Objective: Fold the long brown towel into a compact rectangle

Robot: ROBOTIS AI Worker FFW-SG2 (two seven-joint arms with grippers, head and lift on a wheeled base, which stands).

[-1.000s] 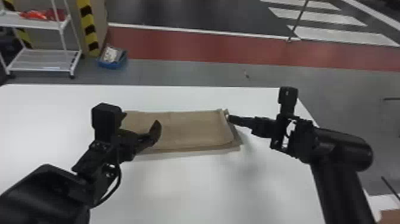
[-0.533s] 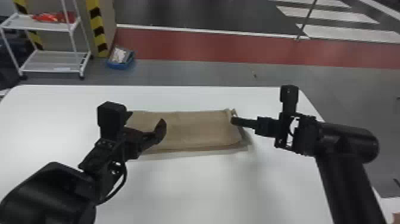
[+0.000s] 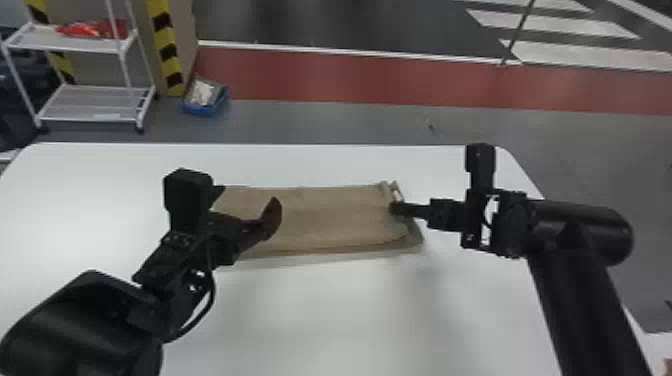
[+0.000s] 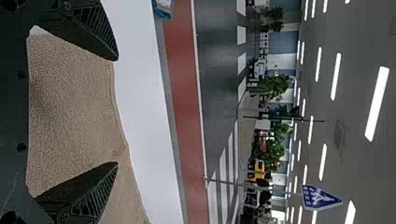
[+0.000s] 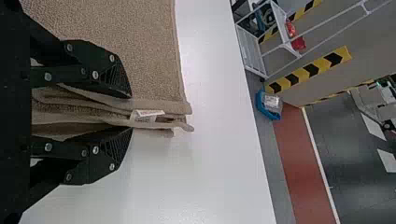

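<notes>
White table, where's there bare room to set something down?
Bare table lies on the robot's side of the towel and beyond it to the far edge. Crowded: the towel's ends, by left claw and right claw.

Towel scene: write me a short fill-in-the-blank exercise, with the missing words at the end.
The towel lies on a ______ table. The left hand has its fingers ______. In the head view, the right hand is at the towel's ______ end. The container on the floor near the white shelf is ______.

Missing words: white; open; right; blue.
</notes>
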